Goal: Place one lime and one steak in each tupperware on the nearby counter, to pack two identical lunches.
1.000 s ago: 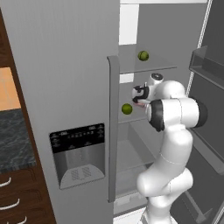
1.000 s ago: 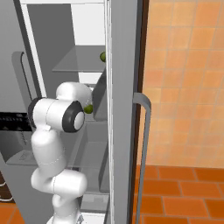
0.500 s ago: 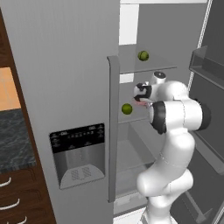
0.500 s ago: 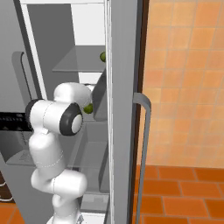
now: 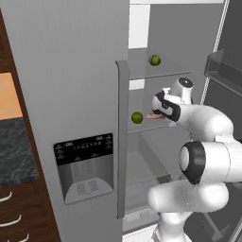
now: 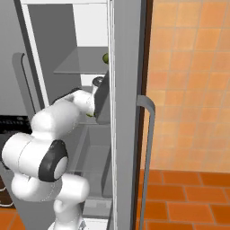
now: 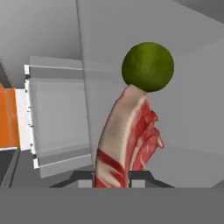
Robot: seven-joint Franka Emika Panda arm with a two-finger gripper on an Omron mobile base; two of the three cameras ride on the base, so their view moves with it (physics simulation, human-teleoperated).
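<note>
Hand view shows the gripper (image 7: 113, 178) pinching the near end of a steak (image 7: 124, 140), whose long axis runs straight ahead towards a lime (image 7: 148, 66) on the fridge's middle shelf (image 5: 160, 134) near its front edge.

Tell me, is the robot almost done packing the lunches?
Not nearly. Its hand is inside the fridge, shut on a steak on the shelf. Two limes sit on the fridge shelves. Nothing looks packed; no tupperware is in sight.
</note>
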